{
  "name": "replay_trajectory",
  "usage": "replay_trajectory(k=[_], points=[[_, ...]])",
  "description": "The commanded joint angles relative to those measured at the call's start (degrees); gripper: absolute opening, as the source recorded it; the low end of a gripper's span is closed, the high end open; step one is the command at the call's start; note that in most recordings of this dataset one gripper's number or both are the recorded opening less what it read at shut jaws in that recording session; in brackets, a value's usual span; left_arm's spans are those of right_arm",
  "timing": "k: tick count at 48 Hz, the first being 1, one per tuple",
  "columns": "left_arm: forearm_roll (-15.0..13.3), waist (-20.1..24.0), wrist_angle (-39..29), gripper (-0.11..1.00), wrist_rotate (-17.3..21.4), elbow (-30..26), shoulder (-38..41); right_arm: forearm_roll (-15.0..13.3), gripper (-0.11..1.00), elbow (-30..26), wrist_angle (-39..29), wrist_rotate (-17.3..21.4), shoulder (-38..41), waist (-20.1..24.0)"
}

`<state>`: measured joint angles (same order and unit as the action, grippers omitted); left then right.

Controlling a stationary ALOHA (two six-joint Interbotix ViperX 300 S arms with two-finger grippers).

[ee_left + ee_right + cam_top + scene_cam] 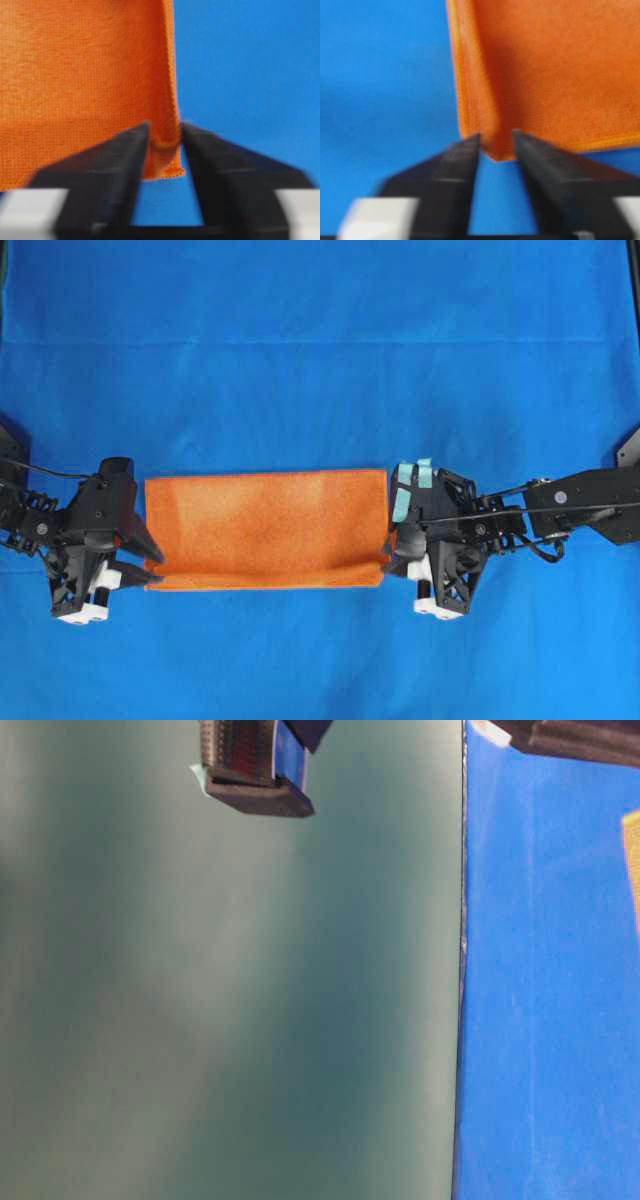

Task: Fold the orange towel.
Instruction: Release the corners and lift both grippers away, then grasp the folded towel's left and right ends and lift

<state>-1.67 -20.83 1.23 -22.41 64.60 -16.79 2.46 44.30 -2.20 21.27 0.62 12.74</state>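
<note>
The orange towel (265, 528) lies folded into a long flat band on the blue cloth, with a double layer showing along its near edge. My left gripper (155, 568) is at the towel's left near corner. In the left wrist view its black fingers stand apart, and the hanging corner of the towel (85, 75) sits between the tips of the left gripper (165, 132). My right gripper (390, 555) is at the right near corner. Its jaws are also apart, with the towel (555, 65) corner lying between the tips of the right gripper (496, 137).
A blue cloth (320, 340) covers the whole table. Teal tape (412, 485) sits on the upper body of the right gripper. The table-level view shows mostly a grey-green wall, a black gripper part (250, 780) at the top and the blue cloth (550, 970) at the right.
</note>
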Motion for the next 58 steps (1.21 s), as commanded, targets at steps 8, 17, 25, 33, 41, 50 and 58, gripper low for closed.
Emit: replay_trajectory(k=[8,17,25,33,41,50,58], points=[[0.0,-0.18,-0.44,0.8,0.53,-0.44,-1.14,-0.18,0.66,-1.23,0.09,-0.26,-1.23,0.09],[0.0,4.48,-1.32,0.78,1.32,0.0,-2.9,-1.67,0.63,-1.14,-0.18,-0.62,-2.37,-3.78],[0.09,11.07,-2.46,0.77,5.27,0.44,-3.6,-4.31,0.63,-1.41,-1.05,-0.79,-2.46,-9.76],[0.09,14.94,-3.34,0.77,9.49,0.53,-3.6,-6.24,0.63,-1.41,-2.2,-0.79,-2.37,-13.8],[0.0,17.14,-4.48,0.77,11.43,0.53,-3.34,-7.03,0.63,-1.41,-2.9,-0.79,-2.02,-14.94],[0.09,17.93,-4.48,0.77,11.6,0.97,-1.85,-7.56,0.63,-1.58,-2.29,-0.79,0.26,-15.82],[0.09,18.9,-3.96,0.77,11.6,2.55,1.05,-7.65,0.63,-2.37,-1.32,-0.79,3.69,-16.08]])
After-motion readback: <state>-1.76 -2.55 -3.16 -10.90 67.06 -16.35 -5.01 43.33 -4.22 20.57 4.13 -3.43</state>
